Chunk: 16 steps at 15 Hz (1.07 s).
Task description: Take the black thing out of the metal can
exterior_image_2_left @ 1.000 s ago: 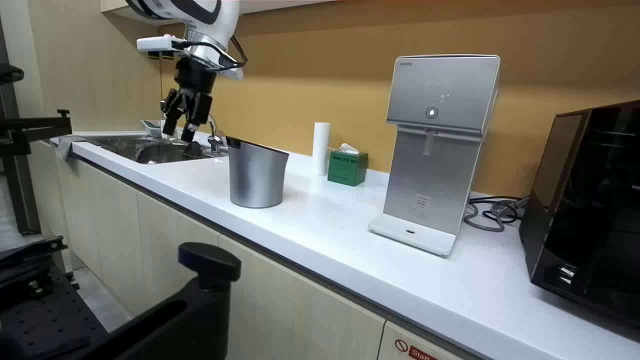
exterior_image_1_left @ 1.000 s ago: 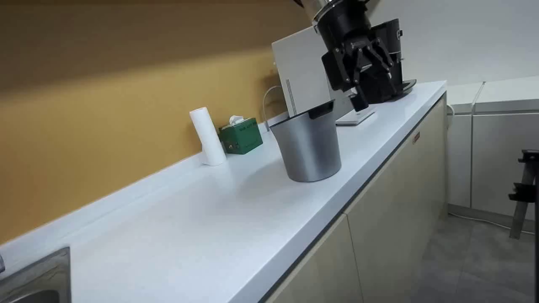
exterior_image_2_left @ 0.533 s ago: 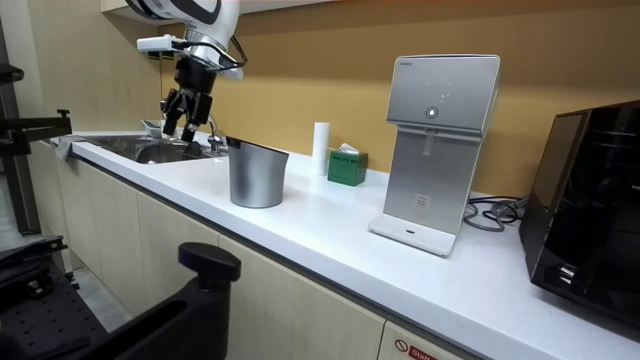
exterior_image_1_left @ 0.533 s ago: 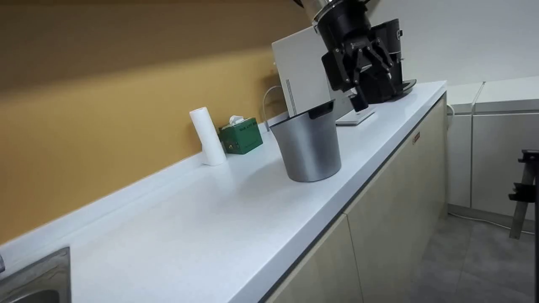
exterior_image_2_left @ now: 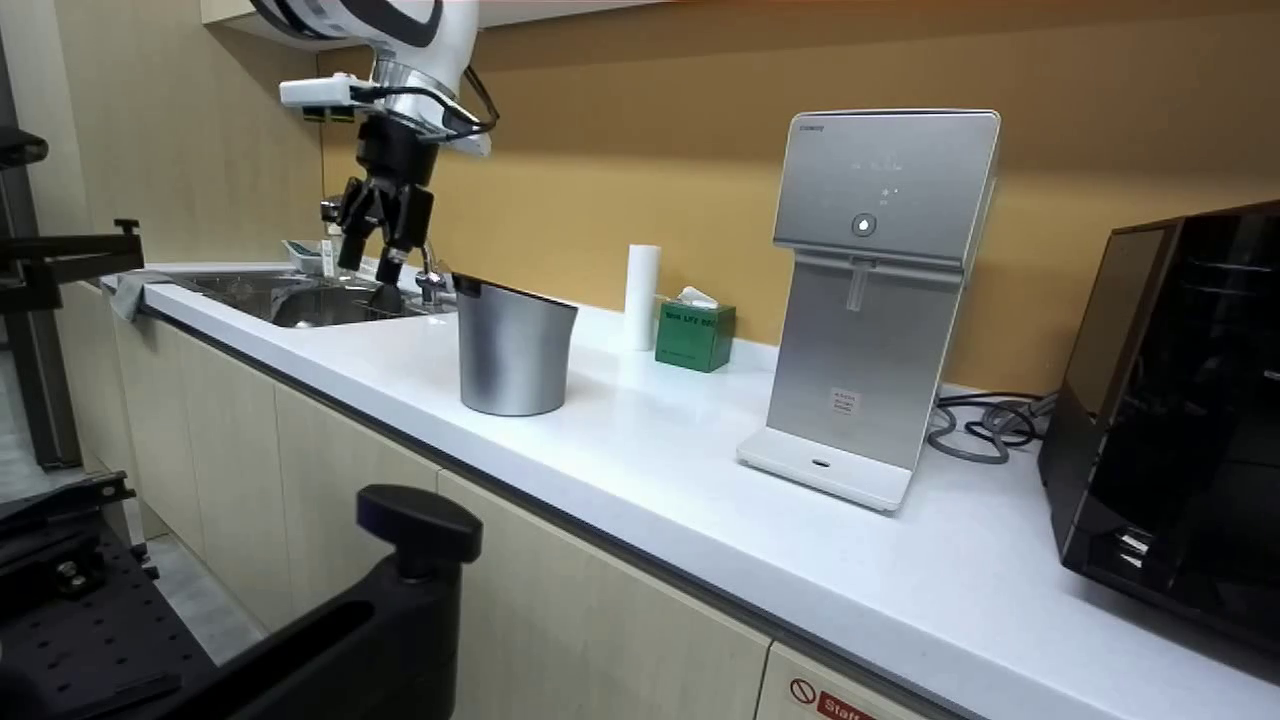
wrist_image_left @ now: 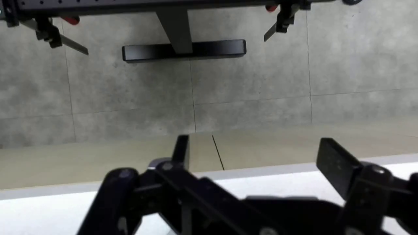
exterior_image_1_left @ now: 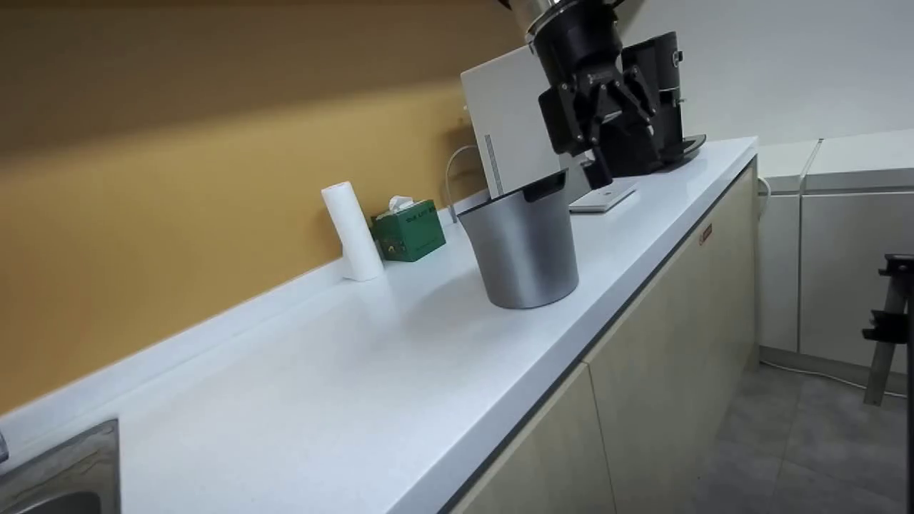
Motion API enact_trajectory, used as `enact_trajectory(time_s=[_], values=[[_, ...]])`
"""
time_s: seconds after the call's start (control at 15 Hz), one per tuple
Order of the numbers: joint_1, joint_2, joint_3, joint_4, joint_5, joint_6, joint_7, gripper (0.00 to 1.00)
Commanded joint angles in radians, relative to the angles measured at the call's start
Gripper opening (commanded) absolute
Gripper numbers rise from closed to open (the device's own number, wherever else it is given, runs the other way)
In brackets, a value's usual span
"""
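The grey metal can (exterior_image_1_left: 527,253) stands upright on the white counter near its front edge; it also shows in an exterior view (exterior_image_2_left: 515,355). The black thing (exterior_image_1_left: 546,187) sits inside it, and only its dark rim and lip show above the can's edge, also in an exterior view (exterior_image_2_left: 467,286). My gripper (exterior_image_2_left: 370,266) is open and empty, tilted downward, above and beside the can, apart from it. In the wrist view my fingers (wrist_image_left: 254,140) are wide apart over the counter edge. A dark rounded shape low in that view may be the black thing's rim; I cannot tell.
A white roll (exterior_image_1_left: 353,232) and a green tissue box (exterior_image_1_left: 408,232) stand by the wall. A grey water dispenser (exterior_image_2_left: 870,340) and a boxy black appliance (exterior_image_2_left: 1170,430) stand farther along the counter. A sink (exterior_image_2_left: 330,305) lies at the opposite end. The counter drops to cabinet fronts.
My gripper has shifted slightly toward the can in the last half second, still open. The can and the black thing have not moved.
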Motion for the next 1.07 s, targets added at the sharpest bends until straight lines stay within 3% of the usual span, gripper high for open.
enact_trajectory(time_s=[0.0,0.33,0.67,0.73,1.0], values=[[-0.005,-0.019,0.004,0.019,-0.086,0.113,-0.006,1.00],[0.004,0.001,-0.010,0.109,-0.235,0.201,-0.176,1.00],[0.026,0.036,-0.051,0.232,-0.224,0.149,-0.517,1.00],[0.016,0.009,-0.036,0.169,-0.229,0.183,-0.421,1.00],[0.022,0.025,-0.047,0.204,-0.237,0.148,-0.520,1.00]])
